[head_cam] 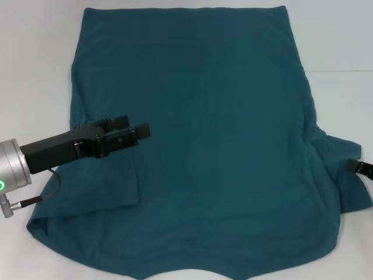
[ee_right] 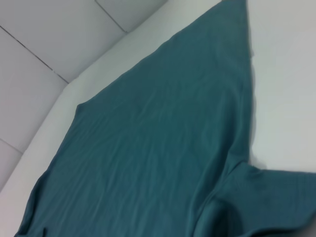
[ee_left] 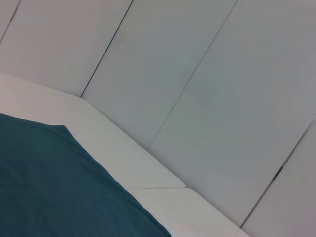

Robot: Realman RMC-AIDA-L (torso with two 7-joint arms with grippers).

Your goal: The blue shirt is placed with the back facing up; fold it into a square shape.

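The blue shirt lies spread flat on the white table, plain side up, its hem at the far end. Its left sleeve is folded inward over the body. My left gripper hovers over that folded part, open, with nothing between its fingers. The left wrist view shows only a corner of the shirt. At the right edge of the head view, only a tip of my right gripper shows, at the outspread right sleeve. The right wrist view looks along the shirt and that sleeve.
The white table shows on both sides of the shirt and beyond its hem. Pale wall panels rise behind the table's far edge.
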